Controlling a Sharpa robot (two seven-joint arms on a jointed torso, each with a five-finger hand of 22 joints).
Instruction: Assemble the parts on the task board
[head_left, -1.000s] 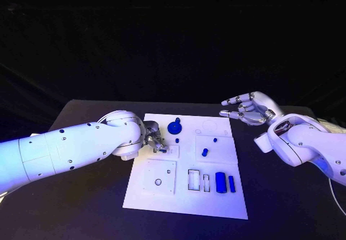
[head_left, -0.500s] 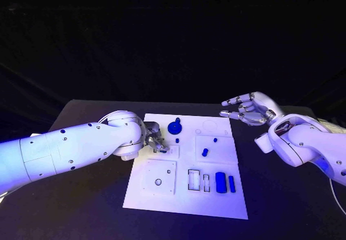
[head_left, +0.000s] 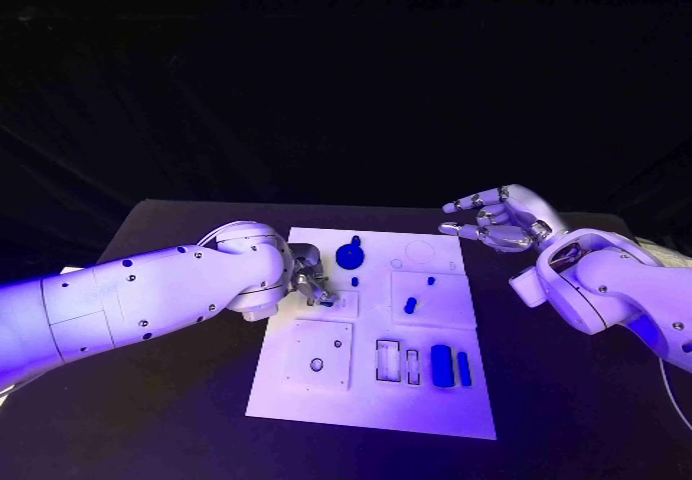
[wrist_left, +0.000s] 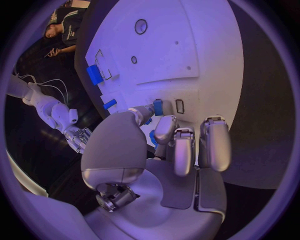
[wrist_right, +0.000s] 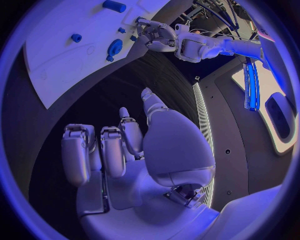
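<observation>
The white task board (head_left: 368, 395) lies mid-table. On it stand a round blue knob (head_left: 351, 256), a small blue peg (head_left: 355, 281), another small blue part (head_left: 410, 304) and two blue blocks (head_left: 441, 365) near the front right. My left hand (head_left: 310, 283) rests low over the board's left edge with its fingers curled. In the left wrist view its thumb tip (wrist_left: 144, 112) lies close to another small blue peg (wrist_left: 158, 107), beside a small slot (wrist_left: 180, 106); the hand most likely holds that peg. My right hand (head_left: 498, 222) hovers off the board's far right corner, fingers apart and empty.
The board has a square plate with a round hole (head_left: 316, 365) at front left and rectangular slots (head_left: 389, 360) beside the blocks. Black table (head_left: 159, 400) surrounds the board. The right wrist view shows the board (wrist_right: 69, 60), the knob (wrist_right: 114, 47) and my left hand (wrist_right: 156, 37).
</observation>
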